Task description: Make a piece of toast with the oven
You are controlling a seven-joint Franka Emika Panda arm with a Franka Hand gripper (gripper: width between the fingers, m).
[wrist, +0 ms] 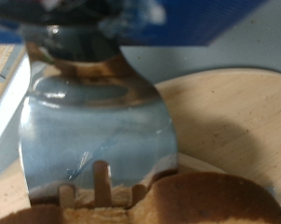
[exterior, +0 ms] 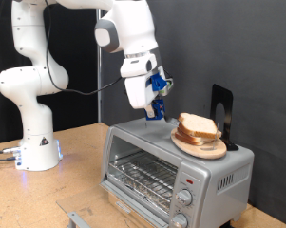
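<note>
The white robot arm hangs over a silver-grey metal toaster oven on the wooden tabletop. Two pale, brown-crusted slices of toast sit on a round wooden plate on the oven's roof. The tool touches the bread. Only the wrist view shows a shiny metal spatula blade touching the bread; can't tell how wide the tool is.

Robotics lab: black backdrop curtain, arm bolted to wooden bench.

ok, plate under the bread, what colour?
Light wooden tan plate, clearest in the exterior view.
</note>
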